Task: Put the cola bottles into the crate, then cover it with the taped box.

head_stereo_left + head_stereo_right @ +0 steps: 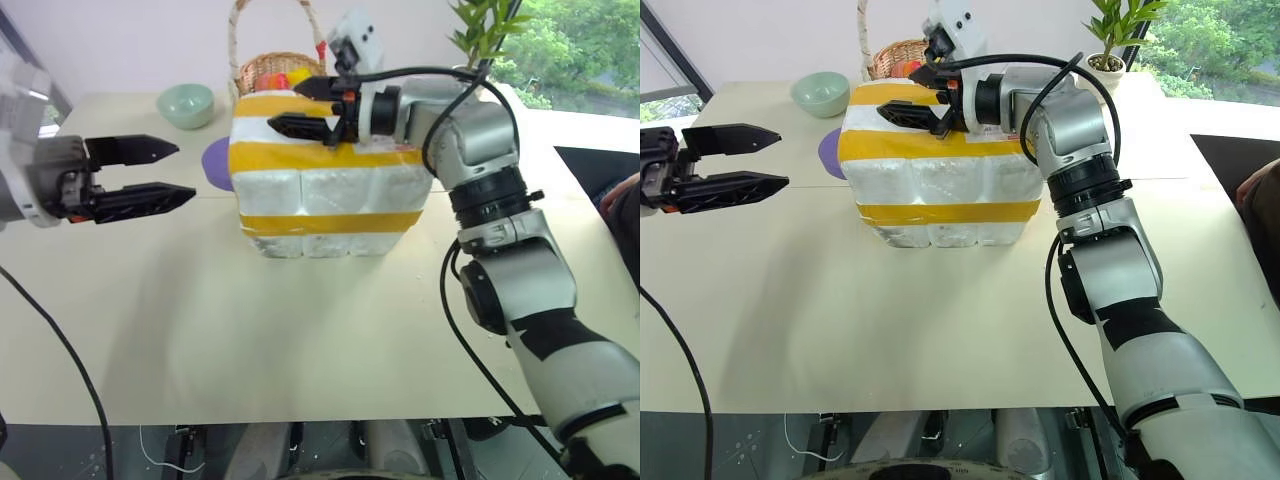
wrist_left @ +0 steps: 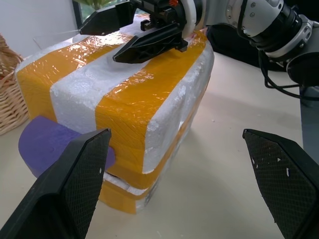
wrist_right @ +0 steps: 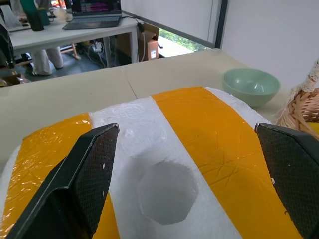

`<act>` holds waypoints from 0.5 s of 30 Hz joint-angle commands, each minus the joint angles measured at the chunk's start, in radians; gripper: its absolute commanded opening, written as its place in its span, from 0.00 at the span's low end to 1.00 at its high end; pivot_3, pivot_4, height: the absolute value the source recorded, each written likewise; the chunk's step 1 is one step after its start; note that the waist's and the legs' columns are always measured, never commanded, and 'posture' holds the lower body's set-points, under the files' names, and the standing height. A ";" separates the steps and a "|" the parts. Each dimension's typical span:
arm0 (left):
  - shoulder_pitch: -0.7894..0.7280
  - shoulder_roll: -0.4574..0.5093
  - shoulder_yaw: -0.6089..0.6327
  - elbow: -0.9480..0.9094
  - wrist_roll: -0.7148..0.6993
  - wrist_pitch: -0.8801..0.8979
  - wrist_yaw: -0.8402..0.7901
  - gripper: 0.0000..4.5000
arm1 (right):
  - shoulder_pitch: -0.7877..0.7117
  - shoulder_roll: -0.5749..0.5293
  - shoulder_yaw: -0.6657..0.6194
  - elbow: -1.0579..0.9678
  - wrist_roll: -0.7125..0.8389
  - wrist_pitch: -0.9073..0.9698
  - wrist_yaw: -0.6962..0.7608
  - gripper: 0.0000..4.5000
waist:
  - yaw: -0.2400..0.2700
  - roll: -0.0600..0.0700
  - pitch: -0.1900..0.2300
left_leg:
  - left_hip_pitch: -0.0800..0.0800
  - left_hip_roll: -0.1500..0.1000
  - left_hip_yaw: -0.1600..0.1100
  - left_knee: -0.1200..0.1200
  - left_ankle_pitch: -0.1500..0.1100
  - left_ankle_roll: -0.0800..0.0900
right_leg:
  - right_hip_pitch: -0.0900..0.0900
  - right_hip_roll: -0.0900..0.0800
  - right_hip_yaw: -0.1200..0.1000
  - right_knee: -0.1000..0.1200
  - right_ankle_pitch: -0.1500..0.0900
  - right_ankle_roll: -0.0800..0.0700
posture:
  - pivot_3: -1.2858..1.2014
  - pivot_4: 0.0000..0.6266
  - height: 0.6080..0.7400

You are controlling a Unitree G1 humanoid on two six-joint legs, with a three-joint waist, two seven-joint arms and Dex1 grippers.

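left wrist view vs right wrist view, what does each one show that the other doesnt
Left wrist view: the right gripper, open, hovering over the top of the taped box, the rounded end of a purple object beside the box's lower edge, and the seam where the box sits on a lower foam layer.

Right wrist view: a green bowl on the table beyond the box, and a desk with a laptop in the background.

Both: the box's white foam top with broad yellow tape bands, the wicker basket next to it, and a pair of open black fingers.

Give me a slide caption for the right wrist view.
Open right end effector hovering over the taped box, green bowl beyond.
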 commanded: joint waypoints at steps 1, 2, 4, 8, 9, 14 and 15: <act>-0.014 0.009 -0.002 -0.009 -0.002 -0.026 -0.015 0.98 | -0.001 -0.028 -0.104 -0.130 0.102 0.101 0.019 1.00 | 0.001 0.000 0.000 | 0.000 0.000 0.000 0.000 0.000 0.000 | 0.000 0.000 0.000 0.000 0.000 0.000 | 0.52 0.24 0.98; -0.002 0.008 -0.008 -0.011 0.005 -0.033 -0.022 0.98 | 0.006 -0.067 -0.151 -0.216 0.162 0.168 0.030 1.00 | 0.002 0.000 0.000 | 0.000 0.000 0.000 0.000 0.000 0.000 | 0.000 0.000 0.000 0.000 0.000 0.000 | 0.52 0.24 0.98; 0.020 0.009 -0.015 -0.014 0.018 -0.046 -0.033 0.98 | 0.026 -0.129 -0.214 -0.347 0.245 0.269 0.038 1.00 | 0.007 0.001 0.001 | -0.003 0.000 0.000 0.000 0.000 0.000 | -0.002 0.000 0.000 0.000 0.000 0.000 | 0.52 0.24 0.98; 0.079 0.020 -0.020 -0.030 0.043 -0.080 -0.060 0.98 | 0.172 -0.322 -0.254 -0.572 0.305 0.334 0.103 1.00 | 0.016 0.000 0.001 | -0.005 0.000 -0.001 0.000 -0.001 0.001 | -0.003 -0.001 -0.001 -0.001 0.000 0.000 | 0.52 0.24 0.98; 0.088 0.023 -0.016 -0.032 0.042 -0.079 -0.063 0.98 | 0.235 -0.395 -0.267 -0.623 0.311 0.342 0.139 1.00 | 0.019 0.000 0.000 | -0.005 0.000 0.000 0.000 -0.001 0.001 | -0.002 -0.001 -0.001 -0.002 0.000 0.000 | 0.52 0.24 0.98; 0.105 0.043 -0.016 -0.030 0.048 -0.081 -0.083 0.98 | 0.540 -0.684 -0.390 -0.757 0.369 0.336 0.303 1.00 | 0.030 0.002 0.002 | -0.005 0.000 0.003 0.002 -0.004 0.008 | -0.001 -0.002 0.000 -0.003 0.000 0.000 | 0.52 0.24 0.98; 0.106 0.048 -0.017 -0.028 0.052 -0.083 -0.088 0.98 | 0.584 -0.716 -0.407 -0.767 0.374 0.325 0.321 1.00 | 0.029 0.003 0.002 | -0.005 0.000 0.003 0.002 -0.004 0.007 | -0.001 -0.002 0.000 -0.004 0.000 0.000 | 0.52 0.24 0.98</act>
